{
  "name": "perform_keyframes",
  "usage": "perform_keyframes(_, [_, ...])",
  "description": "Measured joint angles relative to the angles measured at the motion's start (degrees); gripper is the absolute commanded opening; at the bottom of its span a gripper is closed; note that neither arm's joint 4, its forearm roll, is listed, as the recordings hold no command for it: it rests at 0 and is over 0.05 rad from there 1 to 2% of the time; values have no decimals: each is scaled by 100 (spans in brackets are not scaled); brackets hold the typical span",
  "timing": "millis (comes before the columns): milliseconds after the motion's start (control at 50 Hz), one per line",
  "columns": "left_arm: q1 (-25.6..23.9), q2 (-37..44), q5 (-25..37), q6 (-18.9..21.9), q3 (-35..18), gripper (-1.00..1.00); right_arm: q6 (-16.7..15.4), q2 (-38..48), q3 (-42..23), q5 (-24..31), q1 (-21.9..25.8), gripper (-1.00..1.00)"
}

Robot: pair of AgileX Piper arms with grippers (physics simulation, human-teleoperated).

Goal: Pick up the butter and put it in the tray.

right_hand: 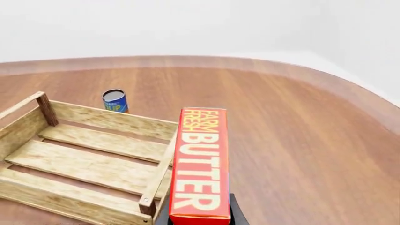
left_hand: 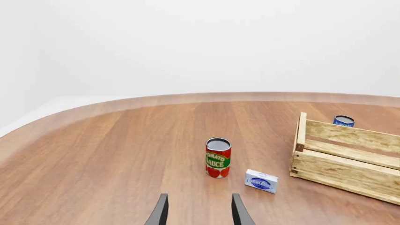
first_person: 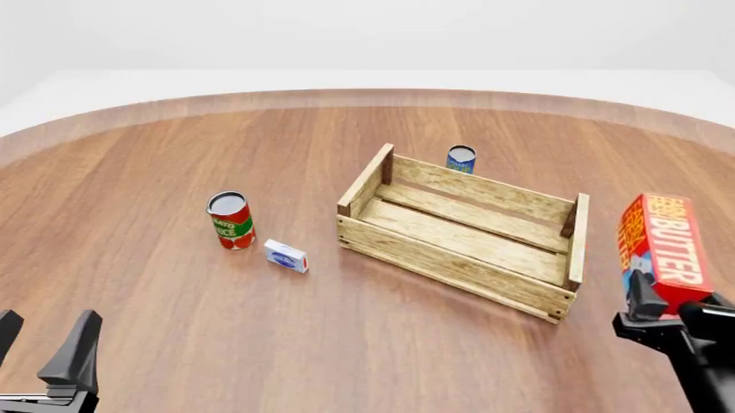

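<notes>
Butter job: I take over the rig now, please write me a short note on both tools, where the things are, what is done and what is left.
Right tool: shut on the butter carton, held clear of the table, just outside the right end board of the wooden crate.
Left tool: open, holds nothing, low at the near left.
Crate: nothing inside it.
Also on the table: tomato sauce can and small white-blue box to the left of the crate, blue can behind it.
Done: butter picked up.
Left: move it over the crate, lower it, open the tool.
</notes>
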Motion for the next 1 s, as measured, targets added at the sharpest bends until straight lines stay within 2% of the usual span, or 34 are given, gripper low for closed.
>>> perform_keyframes(600, [0,0,0,0,0,100,-132,-1431,-96,1268,493,-100])
perform_keyframes(840, [0,0,0,0,0,100,-195,-1680,-269,1621,721,-100])
perform_keyframes(1000, [0,0,0,0,0,100,-224,-1646,-380,1672,856,-100])
